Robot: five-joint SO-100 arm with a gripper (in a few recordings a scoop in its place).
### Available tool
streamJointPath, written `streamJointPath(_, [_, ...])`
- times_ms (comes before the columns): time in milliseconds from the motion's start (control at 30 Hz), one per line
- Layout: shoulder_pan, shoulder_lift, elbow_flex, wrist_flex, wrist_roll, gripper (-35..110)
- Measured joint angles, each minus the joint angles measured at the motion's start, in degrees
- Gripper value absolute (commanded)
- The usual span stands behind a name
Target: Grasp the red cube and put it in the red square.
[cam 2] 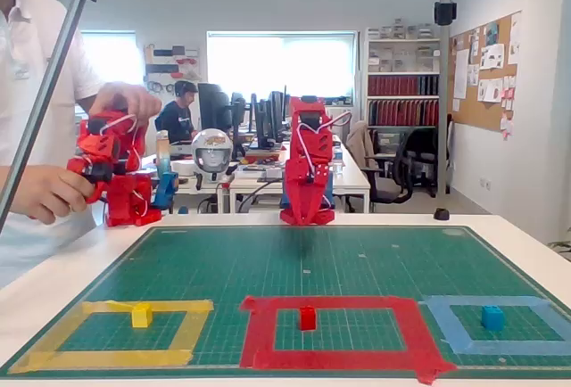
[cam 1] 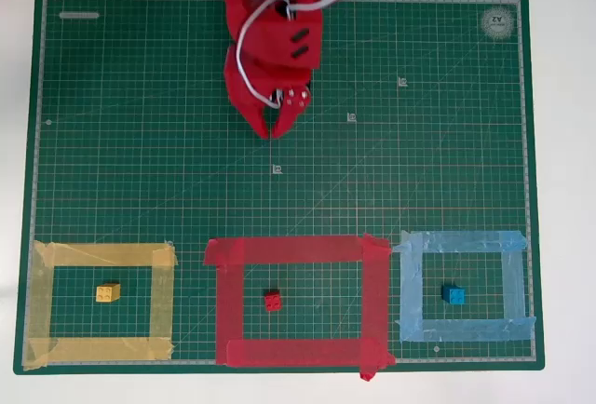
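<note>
The red cube (cam 1: 272,301) (cam 2: 308,317) lies inside the red square (cam 1: 296,251) (cam 2: 335,305), near its middle, touching no tape. My red gripper (cam 1: 273,130) (cam 2: 306,218) hangs far back on the mat, well away from the cube, with its fingertips closed together and nothing between them. The arm is folded back toward its base at the mat's far edge.
A yellow cube (cam 1: 108,292) (cam 2: 141,315) rests inside a yellow tape frame (cam 1: 102,255) to the left of the red square. A blue cube (cam 1: 453,295) (cam 2: 492,317) rests inside a light blue tape frame (cam 1: 461,241) to the right. The green cutting mat (cam 1: 140,143) stretches between the arm and the frames.
</note>
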Motion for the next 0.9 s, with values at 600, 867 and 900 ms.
streamJointPath(600, [3.6, 55.2, 47.81, 0.0, -0.88, 0])
streamJointPath(867, [3.6, 64.6, 47.9, 15.38, -0.88, 0])
streamJointPath(900, [4.04, 65.83, 47.9, 17.05, -0.88, 0])
